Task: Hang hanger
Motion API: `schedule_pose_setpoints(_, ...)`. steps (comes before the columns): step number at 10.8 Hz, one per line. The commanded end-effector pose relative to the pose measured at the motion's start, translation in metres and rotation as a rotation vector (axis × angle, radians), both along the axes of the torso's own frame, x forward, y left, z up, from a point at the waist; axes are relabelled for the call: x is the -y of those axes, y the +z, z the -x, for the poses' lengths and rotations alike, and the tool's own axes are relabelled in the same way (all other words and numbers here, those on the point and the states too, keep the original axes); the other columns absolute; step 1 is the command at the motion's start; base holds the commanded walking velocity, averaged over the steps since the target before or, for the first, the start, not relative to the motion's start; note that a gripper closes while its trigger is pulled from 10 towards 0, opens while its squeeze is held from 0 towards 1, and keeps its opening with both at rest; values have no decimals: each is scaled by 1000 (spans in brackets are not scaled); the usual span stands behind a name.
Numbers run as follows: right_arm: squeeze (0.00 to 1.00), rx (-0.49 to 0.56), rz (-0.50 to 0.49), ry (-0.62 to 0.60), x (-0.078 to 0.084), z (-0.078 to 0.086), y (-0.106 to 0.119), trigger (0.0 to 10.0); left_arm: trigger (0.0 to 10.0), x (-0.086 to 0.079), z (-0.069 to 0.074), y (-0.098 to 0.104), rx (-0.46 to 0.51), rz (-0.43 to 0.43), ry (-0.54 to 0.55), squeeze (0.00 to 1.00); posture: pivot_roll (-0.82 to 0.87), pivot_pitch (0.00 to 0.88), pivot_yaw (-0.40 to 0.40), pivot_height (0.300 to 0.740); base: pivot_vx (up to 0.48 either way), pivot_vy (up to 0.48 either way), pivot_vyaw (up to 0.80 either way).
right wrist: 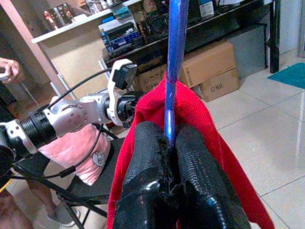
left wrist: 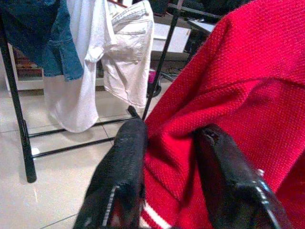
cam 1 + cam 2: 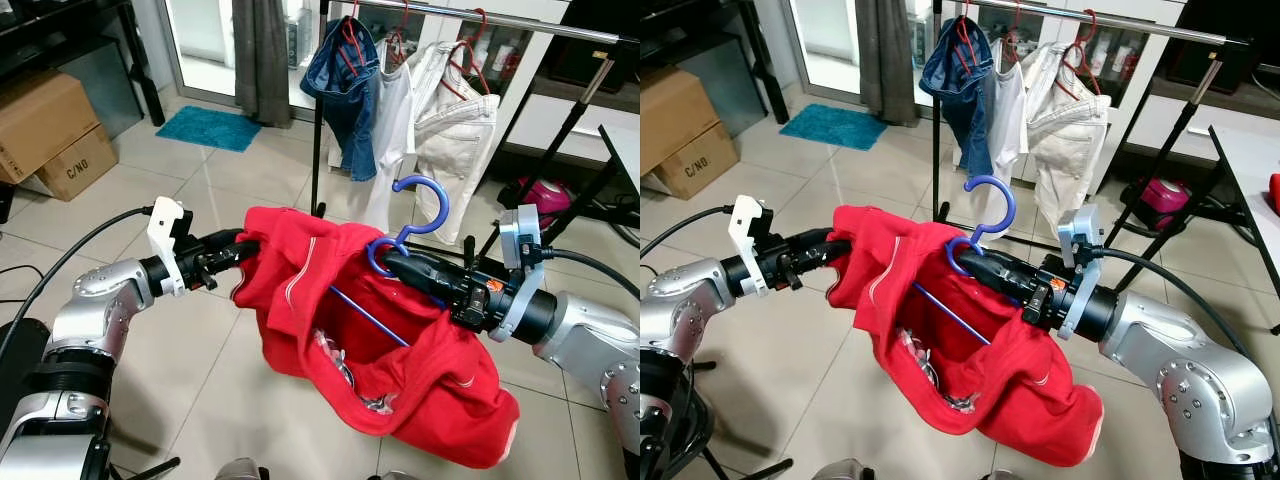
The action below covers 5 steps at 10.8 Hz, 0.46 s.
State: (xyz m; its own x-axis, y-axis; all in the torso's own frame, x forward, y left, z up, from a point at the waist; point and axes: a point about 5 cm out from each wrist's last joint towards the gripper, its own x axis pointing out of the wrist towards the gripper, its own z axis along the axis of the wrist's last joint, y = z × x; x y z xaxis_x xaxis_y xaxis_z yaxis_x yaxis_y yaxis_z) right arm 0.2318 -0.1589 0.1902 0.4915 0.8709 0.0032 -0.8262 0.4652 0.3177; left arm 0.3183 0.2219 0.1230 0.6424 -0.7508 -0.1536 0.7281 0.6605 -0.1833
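- A tiled floor [image 3: 200, 190] is stretching toward a clothes rail [image 3: 480, 20] already carrying garments.
- Right gripper [image 3: 392, 262] fingers are clamping the blue hanger [image 3: 420, 215] by its neck, keeping the hook upward for the rail.
- Left gripper [image 3: 243, 248] fingers are pinching the red sweater [image 3: 400, 370], holding it spread.

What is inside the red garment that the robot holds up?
Inside the red garment, a thin blue hanger bar crosses the opening; its hook rises above. The hanger's ends are covered by cloth. The right tool grips its neck; the left tool holds cloth.
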Motion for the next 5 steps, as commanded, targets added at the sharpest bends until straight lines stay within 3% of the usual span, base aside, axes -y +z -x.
schedule_pose_setpoints(1, 0, 31, -13, 4, 2, 2, 7, 10000, 0, -1, 1, 1, 10, 5, -2, 0, -46, 0, -14, 740, 0, 0, 0)
schedule_pose_setpoints(5, 0, 25, 1, 3, 2, 1, 5, 10000, 0, -5, 3, 2, -8, 39, 11, 0, -39, 0, -16, 740, 0, 0, 0)
